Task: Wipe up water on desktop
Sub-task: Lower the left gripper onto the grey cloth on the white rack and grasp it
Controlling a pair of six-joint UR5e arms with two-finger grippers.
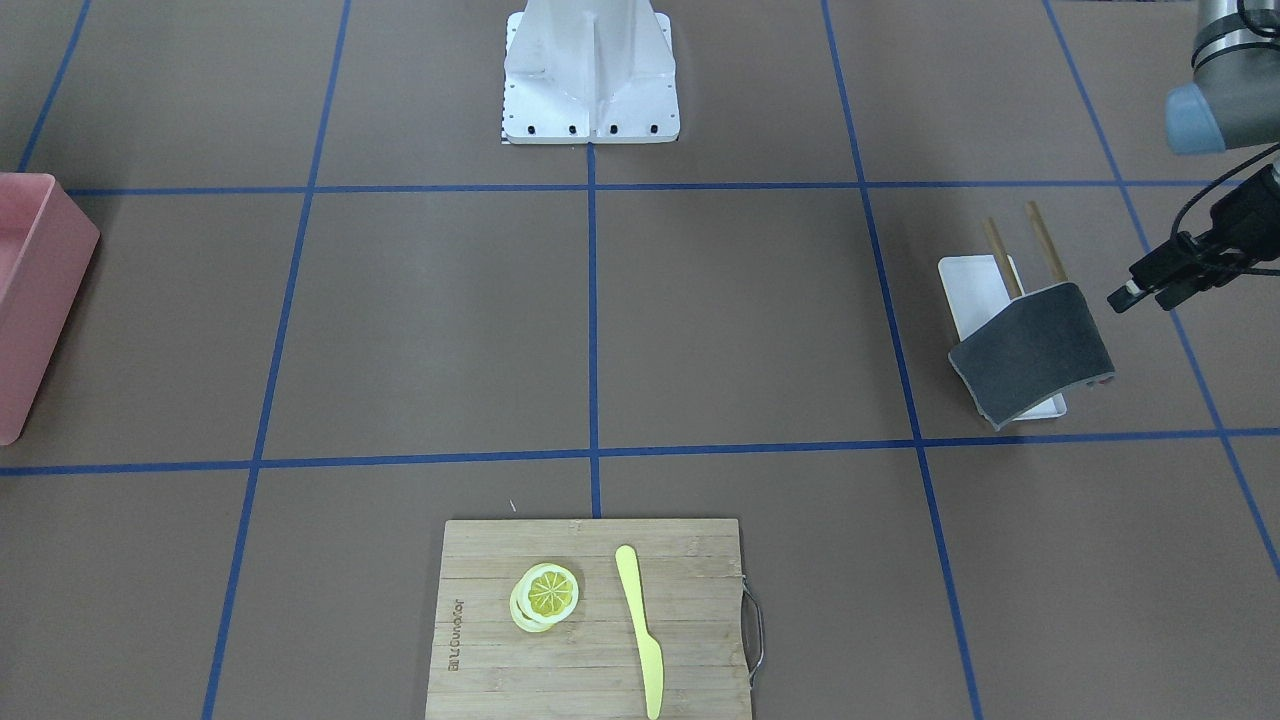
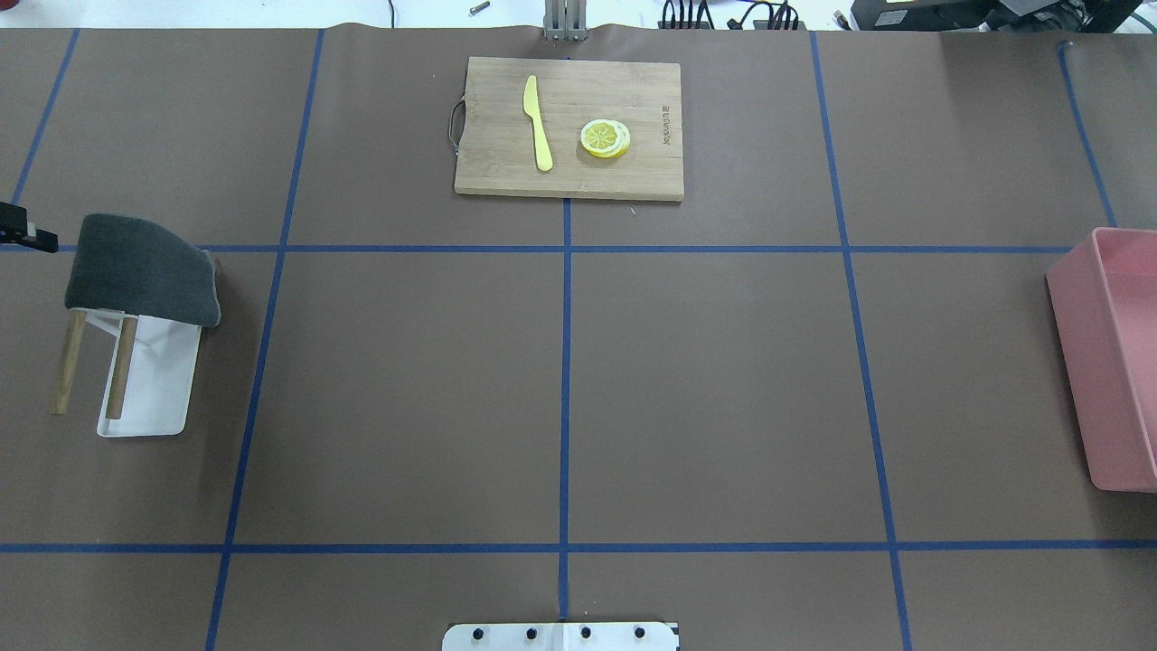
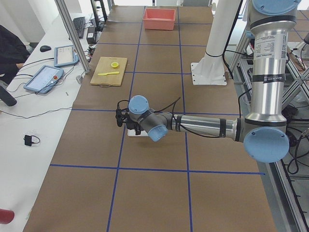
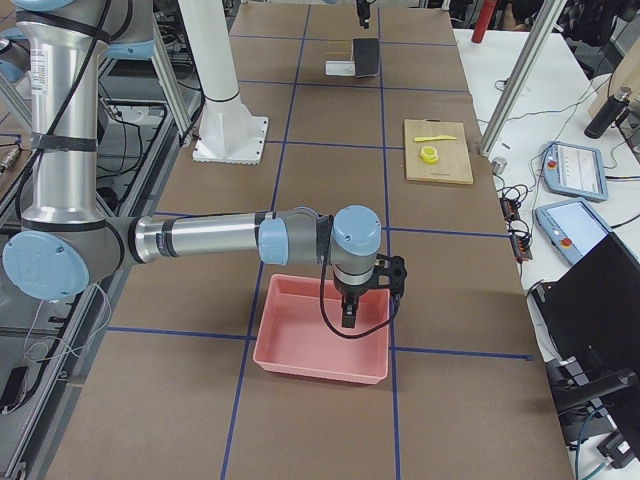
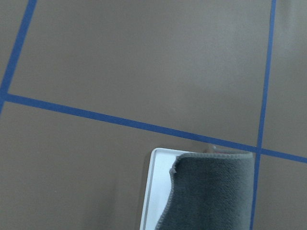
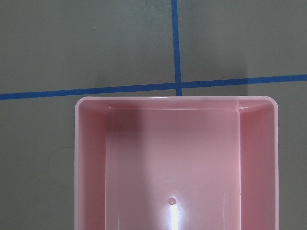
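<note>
The brown desktop (image 1: 740,320) with blue tape lines shows no water that I can make out. A dark grey cloth (image 1: 1030,350) hangs over two wooden sticks (image 1: 1045,240) above a small white tray (image 1: 975,285). The cloth also shows in the overhead view (image 2: 140,267) and the left wrist view (image 5: 211,191). My left gripper (image 1: 1140,297) hovers just beside the cloth, apart from it, and looks open and empty. My right gripper (image 4: 365,310) hangs over a pink bin (image 4: 320,345). I cannot tell whether it is open or shut.
A bamboo cutting board (image 2: 569,127) with a yellow knife (image 2: 538,122) and lemon slices (image 2: 606,138) lies at the far middle edge. The pink bin (image 2: 1112,362) stands at the right end. The robot's white base (image 1: 590,70) is at the near middle.
</note>
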